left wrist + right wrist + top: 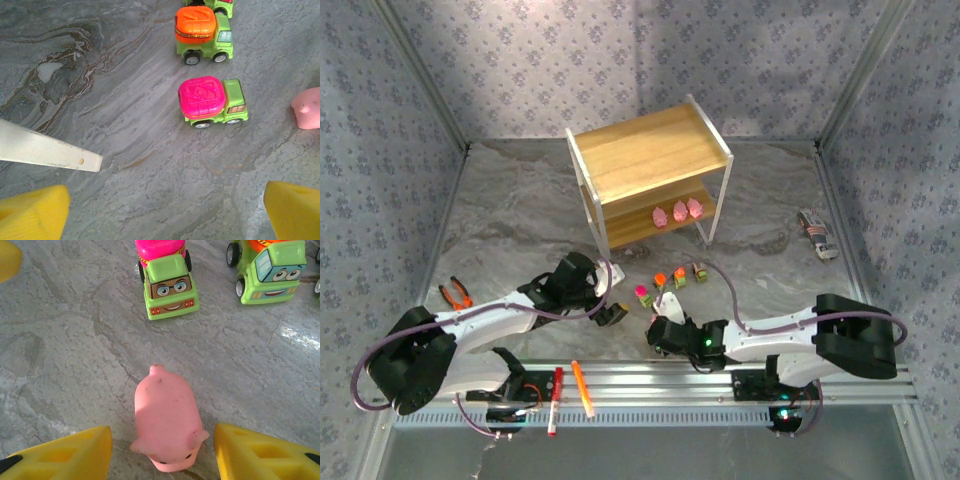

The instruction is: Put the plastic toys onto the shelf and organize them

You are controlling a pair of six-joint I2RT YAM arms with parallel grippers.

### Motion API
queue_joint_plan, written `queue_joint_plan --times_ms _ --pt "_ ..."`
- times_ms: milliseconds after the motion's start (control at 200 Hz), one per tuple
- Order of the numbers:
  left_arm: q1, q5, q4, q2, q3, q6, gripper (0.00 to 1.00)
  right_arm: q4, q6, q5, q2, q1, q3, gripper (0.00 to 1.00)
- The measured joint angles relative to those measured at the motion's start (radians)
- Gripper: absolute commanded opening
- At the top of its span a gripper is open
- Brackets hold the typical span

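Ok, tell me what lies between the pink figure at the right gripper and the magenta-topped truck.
Nothing. In the right wrist view, a bare stretch of table separates the pink figure from the magenta-topped truck, whose front faces it.

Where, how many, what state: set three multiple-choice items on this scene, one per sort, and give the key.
1. Where do the three pink figures stand?
A) on the top board of the shelf
B) on its lower board
C) in the table's far right corner

2. How many green trucks stand on the table?
A) two
B) six
C) four

3. How is the right tool?
A) open, fingers either side of a fourth pink figure on the table
B) shut on a truck
C) shut, empty

Key:
1 B, they sit under the top board.
2 C, four stand in a row before the shelf.
3 A, table shows between the fingers and the figure.
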Motion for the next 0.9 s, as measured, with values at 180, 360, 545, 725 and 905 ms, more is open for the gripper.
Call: queue_joint_plan --times_ms 180,360,545,725,905 --pt "0.0 0.0 0.0 0.0 0.0 0.0 1.0 0.003 0.0 0.012 0.02 0.005 0.0 0.55" --pt "0.0 0.0 0.0 0.0 0.0 0.0 1.0 0.016 0.0 0.018 0.041 0.005 0.0 0.52" --pt "0.0 0.0 0.0 0.0 0.0 0.0 1.0 0.021 0.0 0.041 0.056 0.007 0.0 0.49" --pt "0.0 0.0 0.0 0.0 0.0 0.0 1.0 0.024 0.0 0.054 0.063 0.012 0.0 0.49" --pt "0.0 0.0 0.0 0.0 0.0 0.0 1.0 0.024 0.001 0.072 0.068 0.027 0.0 0.43"
